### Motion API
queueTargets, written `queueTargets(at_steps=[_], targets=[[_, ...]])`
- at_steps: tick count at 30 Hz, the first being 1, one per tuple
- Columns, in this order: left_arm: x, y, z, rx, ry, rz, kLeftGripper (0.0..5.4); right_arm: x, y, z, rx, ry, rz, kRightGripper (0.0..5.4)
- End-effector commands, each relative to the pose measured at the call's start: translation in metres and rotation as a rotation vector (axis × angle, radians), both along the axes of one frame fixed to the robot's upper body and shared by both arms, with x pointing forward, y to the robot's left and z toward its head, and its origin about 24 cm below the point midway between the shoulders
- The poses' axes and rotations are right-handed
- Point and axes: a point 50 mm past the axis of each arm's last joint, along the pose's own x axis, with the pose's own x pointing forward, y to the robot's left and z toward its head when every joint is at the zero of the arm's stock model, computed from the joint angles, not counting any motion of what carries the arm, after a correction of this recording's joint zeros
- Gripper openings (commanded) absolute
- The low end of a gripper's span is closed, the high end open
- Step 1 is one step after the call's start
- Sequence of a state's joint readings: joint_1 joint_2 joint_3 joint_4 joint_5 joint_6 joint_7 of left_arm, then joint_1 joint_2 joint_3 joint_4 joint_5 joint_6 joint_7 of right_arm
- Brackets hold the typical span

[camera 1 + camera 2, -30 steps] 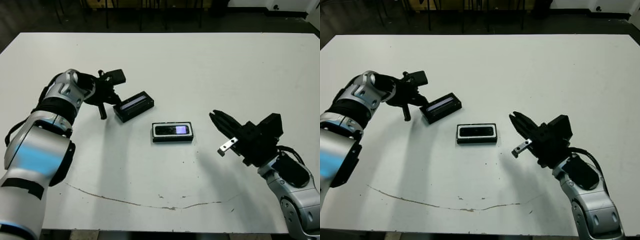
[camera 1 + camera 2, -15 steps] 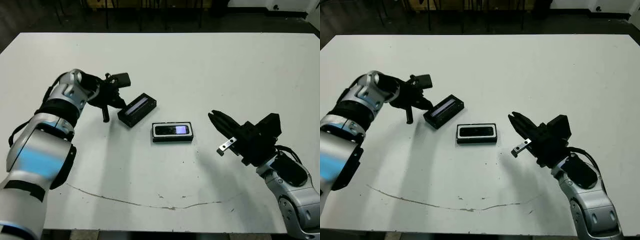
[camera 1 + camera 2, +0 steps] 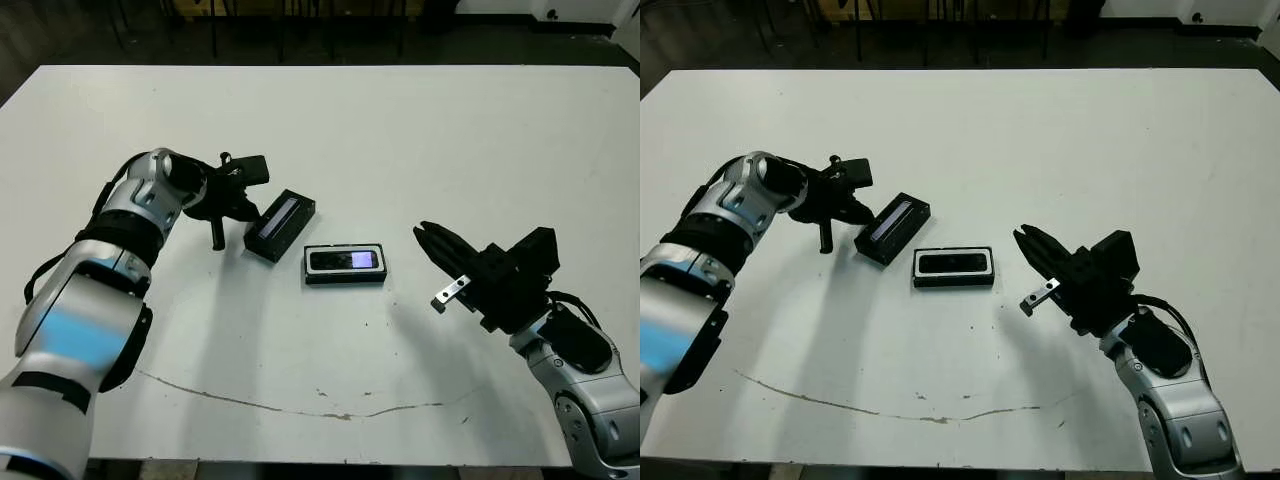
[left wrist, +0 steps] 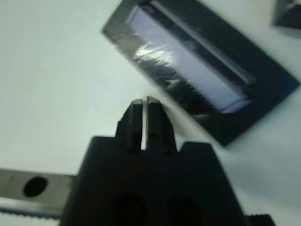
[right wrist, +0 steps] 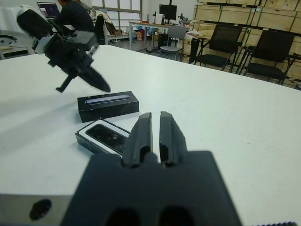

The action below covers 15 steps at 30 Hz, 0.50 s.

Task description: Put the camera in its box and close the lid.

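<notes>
There is one white table (image 3: pixel 420 140). On it sit one box (image 3: pixel 346 275), one camera (image 3: pixel 343 261) inside that box, and one lid (image 3: pixel 280 224). There are two grippers, the left gripper (image 3: pixel 243 208) and the right gripper (image 3: pixel 432 240).

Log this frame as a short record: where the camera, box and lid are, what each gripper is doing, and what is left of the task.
camera: lying inside the box
box: open, mid-table
lid: off the box, flat on the table beside it, on the robot's left, at an angle
left gripper: fingers shut, empty, tip beside the middle of the lid's left long side
right gripper: fingers shut, empty, above the table right of the box
table: white, a thin dark mark near the front edge
left to do: lid onto the box
</notes>
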<state>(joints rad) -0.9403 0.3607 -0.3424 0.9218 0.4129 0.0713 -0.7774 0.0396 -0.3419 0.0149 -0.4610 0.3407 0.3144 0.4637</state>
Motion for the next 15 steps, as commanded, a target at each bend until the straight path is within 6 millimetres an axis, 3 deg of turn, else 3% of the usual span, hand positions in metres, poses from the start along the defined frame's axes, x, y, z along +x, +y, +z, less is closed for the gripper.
queueTargets(at_steps=[1,5,8,12,15], targets=[[-0.006,0.017,-0.007,-0.008,-0.132,0.167,0.00,-0.001,-0.001,-0.004,0.004,0.025,-0.009,0.01],[-0.017,0.024,0.001,-0.082,-0.330,0.326,0.00,-0.003,0.000,-0.005,0.005,0.028,-0.012,0.01],[-0.031,0.028,0.009,-0.249,-0.412,0.379,0.00,-0.004,0.000,-0.006,0.011,0.031,-0.007,0.01],[-0.067,0.018,0.028,-0.485,-0.444,0.409,0.00,-0.004,0.000,-0.007,0.025,0.028,-0.003,0.01],[-0.092,0.008,0.042,-0.566,-0.449,0.348,0.20,-0.004,0.000,-0.008,0.029,0.040,-0.006,0.00]])
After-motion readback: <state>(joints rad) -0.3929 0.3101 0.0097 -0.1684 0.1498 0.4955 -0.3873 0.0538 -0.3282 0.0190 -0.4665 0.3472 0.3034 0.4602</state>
